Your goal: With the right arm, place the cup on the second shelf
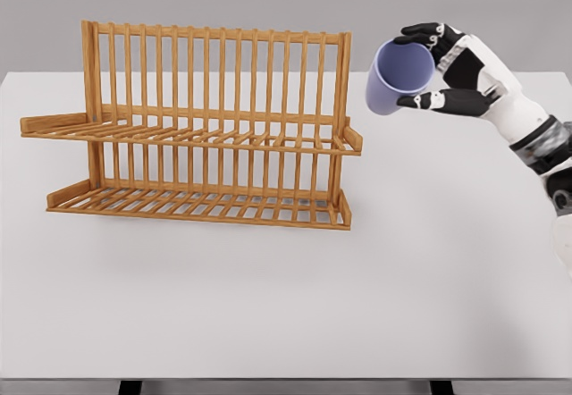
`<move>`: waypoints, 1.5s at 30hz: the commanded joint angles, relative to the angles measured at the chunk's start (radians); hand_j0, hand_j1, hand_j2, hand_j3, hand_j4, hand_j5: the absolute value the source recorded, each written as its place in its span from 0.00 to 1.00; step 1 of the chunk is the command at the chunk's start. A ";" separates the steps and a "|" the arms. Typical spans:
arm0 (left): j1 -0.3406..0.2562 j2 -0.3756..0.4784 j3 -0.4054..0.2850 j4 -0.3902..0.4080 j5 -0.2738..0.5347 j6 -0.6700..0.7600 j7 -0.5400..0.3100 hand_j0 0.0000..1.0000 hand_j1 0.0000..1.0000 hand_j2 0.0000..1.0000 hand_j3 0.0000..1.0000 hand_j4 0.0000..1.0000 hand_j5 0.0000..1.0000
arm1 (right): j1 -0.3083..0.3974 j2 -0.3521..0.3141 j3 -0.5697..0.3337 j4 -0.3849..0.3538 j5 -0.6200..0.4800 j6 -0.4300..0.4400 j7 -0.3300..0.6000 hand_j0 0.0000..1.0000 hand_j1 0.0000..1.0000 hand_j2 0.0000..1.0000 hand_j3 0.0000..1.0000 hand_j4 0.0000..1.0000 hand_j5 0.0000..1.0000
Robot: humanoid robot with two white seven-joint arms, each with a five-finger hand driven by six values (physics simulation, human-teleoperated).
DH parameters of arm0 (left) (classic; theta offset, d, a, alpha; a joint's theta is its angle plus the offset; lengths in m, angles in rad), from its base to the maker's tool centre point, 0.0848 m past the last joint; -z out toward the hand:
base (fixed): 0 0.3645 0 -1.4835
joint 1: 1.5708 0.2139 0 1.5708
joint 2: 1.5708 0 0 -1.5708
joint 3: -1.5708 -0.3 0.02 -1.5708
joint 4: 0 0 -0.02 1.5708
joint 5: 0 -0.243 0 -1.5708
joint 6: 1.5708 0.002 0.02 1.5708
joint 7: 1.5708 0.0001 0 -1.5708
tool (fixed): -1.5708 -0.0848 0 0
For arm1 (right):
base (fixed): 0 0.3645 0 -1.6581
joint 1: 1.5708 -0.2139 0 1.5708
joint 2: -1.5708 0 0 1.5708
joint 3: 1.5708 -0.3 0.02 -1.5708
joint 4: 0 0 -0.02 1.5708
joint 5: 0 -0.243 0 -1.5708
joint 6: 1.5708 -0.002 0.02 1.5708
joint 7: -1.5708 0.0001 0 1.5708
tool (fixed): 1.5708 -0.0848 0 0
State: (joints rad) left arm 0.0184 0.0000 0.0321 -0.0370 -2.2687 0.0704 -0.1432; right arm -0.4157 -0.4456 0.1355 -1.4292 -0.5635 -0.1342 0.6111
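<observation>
Two tiers: a slatted wooden dish rack [201,127] stands on the white table [268,306], left of centre, with an upper shelf [192,136] and a lower shelf [201,205], both bare.
In the way: the rack's right end post and the upper shelf's raised side rail sit between the cup and the shelf; the cup is up at top-rail level, just beside that corner and apart from it.
Materials: warm orange-brown wood, thin upright bars at the back, flat slats across each shelf; matte, smooth tabletop; plain grey wall behind.
Cup: a lavender, smooth, tapered plastic cup [399,76], tipped so its open mouth faces the camera and slightly right.
Right hand: the black-and-white five-finger right hand [444,66] comes in from the right edge and grips the cup, fingers [420,33] curled over the rim's top, thumb [420,101] pressed under it.
Cup versus hand: held aloft, clear of the table, projecting left of the palm toward the rack.
</observation>
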 commanded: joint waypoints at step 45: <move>0.000 0.000 0.000 0.000 0.000 0.000 -0.001 1.00 1.00 1.00 1.00 1.00 1.00 | 0.009 0.084 0.101 -0.185 -0.003 0.068 0.000 0.70 0.70 0.70 0.70 0.70 0.70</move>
State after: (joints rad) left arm 0.0184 0.0000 0.0319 -0.0370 -2.2687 0.0704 -0.1434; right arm -0.4050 -0.3611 0.2252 -1.6103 -0.5603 -0.0647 0.6111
